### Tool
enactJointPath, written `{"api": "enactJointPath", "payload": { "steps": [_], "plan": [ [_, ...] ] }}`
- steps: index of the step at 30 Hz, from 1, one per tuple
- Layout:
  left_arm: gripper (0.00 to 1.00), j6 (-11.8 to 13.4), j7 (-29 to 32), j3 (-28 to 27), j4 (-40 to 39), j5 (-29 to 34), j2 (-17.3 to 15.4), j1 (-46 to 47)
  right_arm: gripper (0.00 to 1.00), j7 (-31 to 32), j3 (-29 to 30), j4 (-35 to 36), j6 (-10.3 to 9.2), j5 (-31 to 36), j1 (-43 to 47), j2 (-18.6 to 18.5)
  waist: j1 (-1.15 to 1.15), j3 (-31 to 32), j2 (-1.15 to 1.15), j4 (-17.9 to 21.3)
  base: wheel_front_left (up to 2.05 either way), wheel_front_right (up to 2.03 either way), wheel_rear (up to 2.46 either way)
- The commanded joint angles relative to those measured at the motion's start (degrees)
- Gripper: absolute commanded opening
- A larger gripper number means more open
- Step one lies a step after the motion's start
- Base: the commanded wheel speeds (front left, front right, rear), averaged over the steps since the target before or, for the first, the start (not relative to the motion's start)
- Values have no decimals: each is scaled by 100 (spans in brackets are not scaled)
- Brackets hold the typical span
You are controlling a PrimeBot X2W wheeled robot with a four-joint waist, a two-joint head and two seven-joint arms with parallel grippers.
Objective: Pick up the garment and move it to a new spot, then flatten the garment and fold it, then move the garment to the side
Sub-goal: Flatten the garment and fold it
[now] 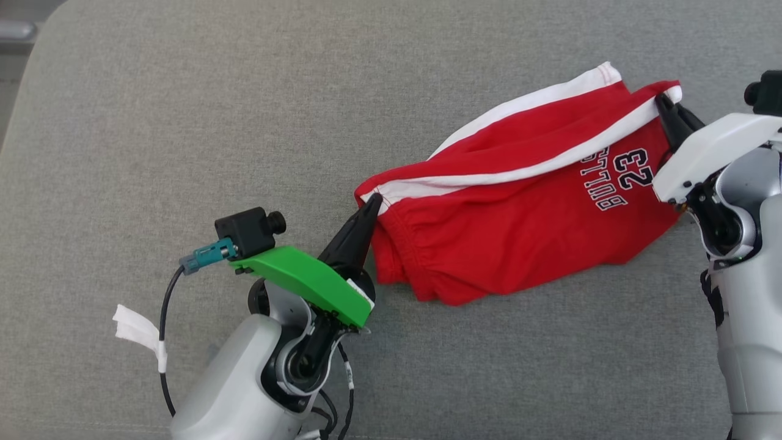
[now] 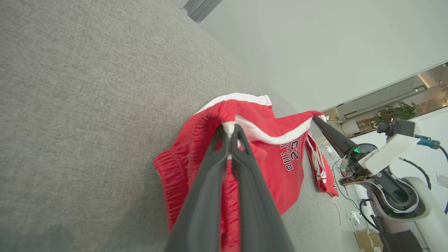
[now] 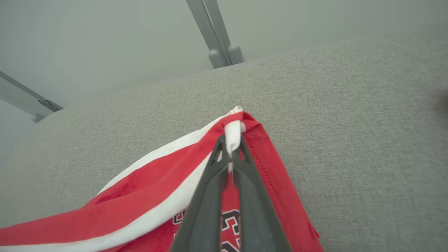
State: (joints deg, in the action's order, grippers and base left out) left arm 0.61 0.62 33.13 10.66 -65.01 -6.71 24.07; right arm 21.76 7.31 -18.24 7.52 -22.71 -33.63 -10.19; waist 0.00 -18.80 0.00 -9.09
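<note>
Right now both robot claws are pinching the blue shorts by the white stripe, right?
Not quite: the shorts are red, not blue, as the head view shows. The left gripper and right gripper are both pinching them by the white stripe.

Light: bright, even and diffuse in all three views.
Shadows: soft and faint beneath the crumpled red-and-white cloth shorts (image 1: 519, 244) on the grey woven fabric surface (image 1: 183, 122).
Focus: head view sharp; wrist views soft close to the lens.
Distortion: wide-angle stretch at wrist-view edges.
</note>
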Motion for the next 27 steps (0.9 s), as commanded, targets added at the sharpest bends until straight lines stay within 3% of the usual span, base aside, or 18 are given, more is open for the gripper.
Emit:
{"api": "enactJointPath", "payload": {
  "steps": [1, 12, 15, 17, 24, 27],
  "plan": [
    [0, -52, -71, -29, 149, 8, 38, 187, 0, -26, -23, -150, -6, 77, -176, -57, 0, -259, 0, -208, 0, 0, 0],
    [0, -230, -284, 14, 960, -165, 290, 613, 0, 22, -155, -986, -6, 366, -996, -244, 0, -454, 0, -296, 0, 0, 0],
    [41, -236, -392, 20, 1080, -186, 312, 674, 2, -62, -170, -1066, -6, 358, -1121, -232, 0, -486, 0, -306, 0, 0, 0],
    [100, -214, -448, 28, 1134, -178, 319, 690, 100, -110, -190, -1115, -6, 356, -1141, -225, 0, -498, 0, -302, 0, 0, 0],
    [100, -108, -734, 65, 1149, 72, 197, 584, 100, -282, -366, -1077, -6, 354, -965, -284, 0, -446, 0, -229, 0, 0, 0],
    [100, 26, -1044, 84, 1022, 394, 2, 435, 100, -365, -506, -951, -6, 374, -831, -392, 0, -370, 0, -188, 0, 0, 0]
  ]
}}
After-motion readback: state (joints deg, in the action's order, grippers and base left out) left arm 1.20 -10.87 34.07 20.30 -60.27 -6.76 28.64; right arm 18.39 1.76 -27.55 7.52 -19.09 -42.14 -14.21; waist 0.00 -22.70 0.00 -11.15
